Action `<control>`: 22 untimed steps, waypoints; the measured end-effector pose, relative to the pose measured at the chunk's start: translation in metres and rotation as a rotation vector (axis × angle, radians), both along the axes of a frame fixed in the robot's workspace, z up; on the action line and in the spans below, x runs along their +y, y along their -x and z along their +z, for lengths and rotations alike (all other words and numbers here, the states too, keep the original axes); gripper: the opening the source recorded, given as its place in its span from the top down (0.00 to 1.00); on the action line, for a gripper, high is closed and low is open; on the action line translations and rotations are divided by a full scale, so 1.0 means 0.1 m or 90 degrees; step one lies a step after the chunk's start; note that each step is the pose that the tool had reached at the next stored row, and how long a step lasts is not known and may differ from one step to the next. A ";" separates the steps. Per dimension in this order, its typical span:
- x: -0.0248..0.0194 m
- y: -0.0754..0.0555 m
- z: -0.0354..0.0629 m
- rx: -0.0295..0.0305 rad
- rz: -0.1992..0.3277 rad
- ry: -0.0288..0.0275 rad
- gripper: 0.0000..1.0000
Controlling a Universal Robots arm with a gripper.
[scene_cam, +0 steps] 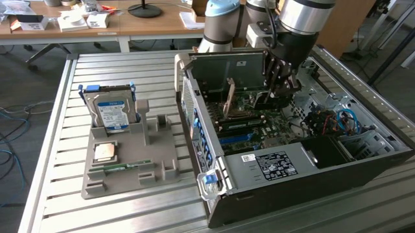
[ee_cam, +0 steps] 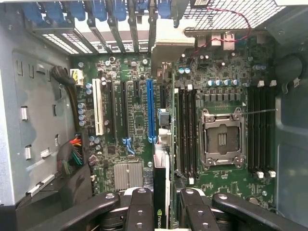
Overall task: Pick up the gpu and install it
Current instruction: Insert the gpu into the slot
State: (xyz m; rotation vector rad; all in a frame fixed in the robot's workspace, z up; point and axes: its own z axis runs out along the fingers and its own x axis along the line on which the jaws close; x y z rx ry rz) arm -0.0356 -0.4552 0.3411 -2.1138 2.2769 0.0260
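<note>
Wrist view looks down past the end effector (ee_cam: 163,211), whose fingers (ee_cam: 139,209) are clenched on the gpu (ee_cam: 161,185). The card hangs edge-on between them, above the motherboard (ee_cam: 134,144) inside the open computer case (scene_cam: 311,189). Its long axis runs parallel to the expansion slots, pointing at the row of blue clips (ee_cam: 96,12) on the rear wall. The long blue slot (ee_cam: 150,110) lies below the card's edge and just to one side, apart from it; seating, I judge, turns on that small offset. In the exterior view the end effector (scene_cam: 275,90) reaches down into the case on the worktop (scene_cam: 116,68)
</note>
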 end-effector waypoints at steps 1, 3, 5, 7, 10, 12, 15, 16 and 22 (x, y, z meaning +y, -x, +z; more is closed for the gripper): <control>-0.003 0.00 -0.002 -0.0001 0.000 -0.0002 0.74; -0.013 0.01 -0.002 -0.0001 0.000 -0.0001 0.74; -0.027 0.01 -0.001 -0.0001 0.001 0.0003 0.74; -0.039 0.02 -0.001 -0.0001 0.001 0.0010 0.74; -0.054 0.03 -0.003 0.0007 0.002 0.0028 0.74; -0.062 0.03 -0.005 0.0020 0.002 0.0040 0.74; -0.067 0.03 -0.023 0.0039 0.002 0.0049 0.74; -0.069 0.03 -0.035 0.0042 0.002 0.0049 0.74; -0.077 0.03 -0.125 0.0057 0.003 0.0049 0.74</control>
